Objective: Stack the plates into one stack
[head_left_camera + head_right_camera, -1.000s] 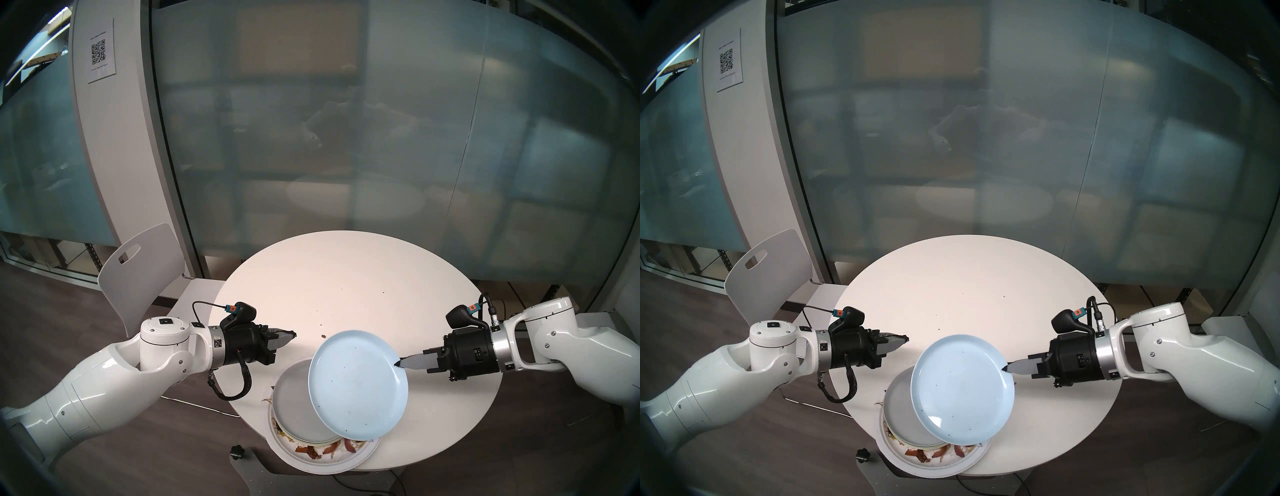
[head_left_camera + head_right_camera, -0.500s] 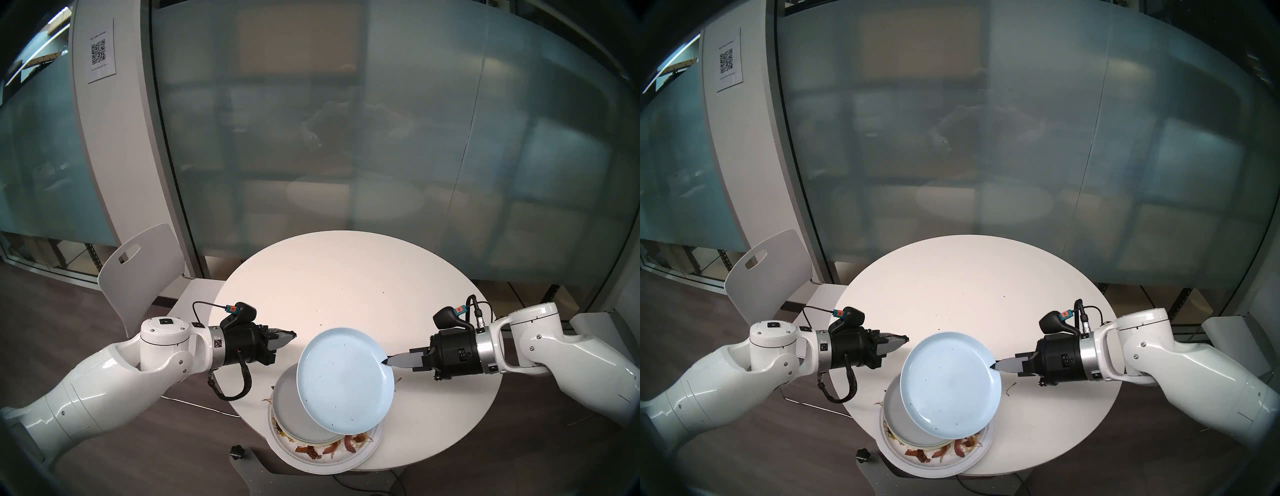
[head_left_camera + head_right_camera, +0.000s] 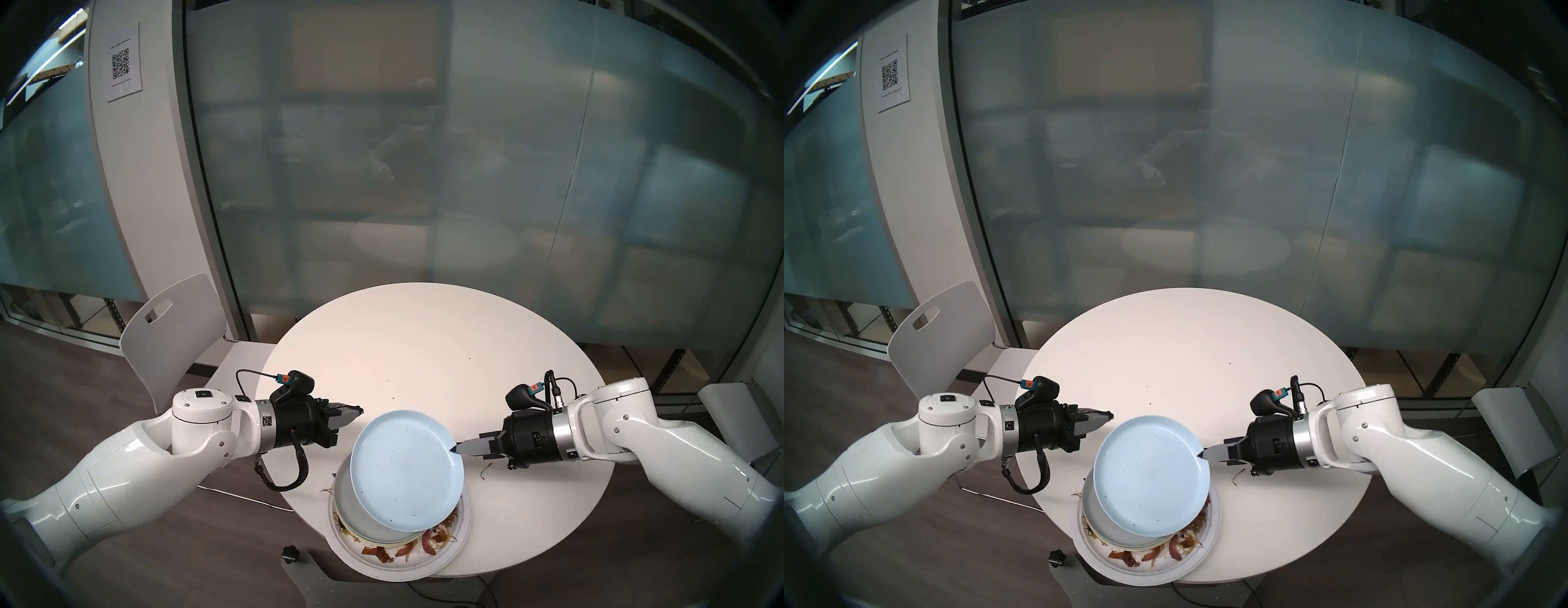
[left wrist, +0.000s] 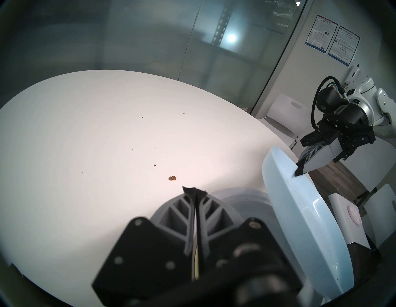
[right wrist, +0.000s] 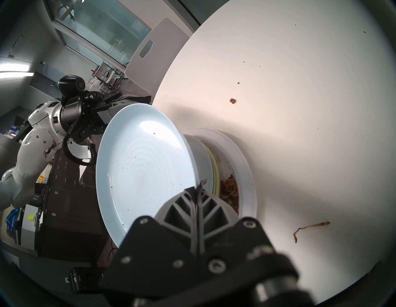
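the round, smooth light blue plate (image 3: 407, 469) hangs tilted above the stack (image 3: 382, 528), its lower left edge low over the round grey plate (image 3: 348, 507) that tops the pile, its right rim raised. the right gripper (image 3: 453, 448) is clamped on that right rim, fingers pressed together with only the rim's thickness between them, as the right wrist view shows (image 5: 198, 188). under the grey plate a thin yellow and a mint green edge show in the pile, though the plates lower down cannot be told apart. the whole pile sits on a larger white paper plate (image 3: 441, 562) strewn with brown food scraps (image 3: 394, 552), which lies at the near edge of the round white tabletop (image 3: 424, 339) and overhangs it a little. the left gripper (image 3: 360, 410) is clenched on nothing, hovering over the tabletop just left of the blue plate and apart from it. a brown crumb (image 4: 172, 178) lies on the tabletop beyond its tips, and a thin brown strand (image 5: 310, 229) lies to the right of the stack. compared with a second ago, the right arm has carried the blue plate leftward and lower, so it now covers most of the grey plate rather than half; the left arm has not moved. a white chair (image 3: 169, 335) stands beyond the left arm.
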`<action>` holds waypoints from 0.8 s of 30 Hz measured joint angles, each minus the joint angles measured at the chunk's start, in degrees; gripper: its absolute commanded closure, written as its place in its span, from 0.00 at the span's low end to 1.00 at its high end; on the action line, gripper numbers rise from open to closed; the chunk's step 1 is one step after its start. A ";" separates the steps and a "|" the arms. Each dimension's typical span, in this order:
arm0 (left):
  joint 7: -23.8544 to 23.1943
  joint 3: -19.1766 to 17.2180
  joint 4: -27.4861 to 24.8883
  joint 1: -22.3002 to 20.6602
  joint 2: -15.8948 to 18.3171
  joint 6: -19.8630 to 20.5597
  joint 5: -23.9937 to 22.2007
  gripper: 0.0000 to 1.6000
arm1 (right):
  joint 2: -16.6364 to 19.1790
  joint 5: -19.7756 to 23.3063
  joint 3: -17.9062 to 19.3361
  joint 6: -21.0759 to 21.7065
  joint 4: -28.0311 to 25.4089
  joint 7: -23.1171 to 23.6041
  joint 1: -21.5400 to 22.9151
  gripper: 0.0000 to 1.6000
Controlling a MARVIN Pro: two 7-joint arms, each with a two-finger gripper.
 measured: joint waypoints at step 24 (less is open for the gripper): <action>0.05 -0.01 0.00 -0.05 0.06 -0.02 0.00 0.80 | -11.03 -7.88 -10.38 5.62 10.96 0.76 12.99 1.00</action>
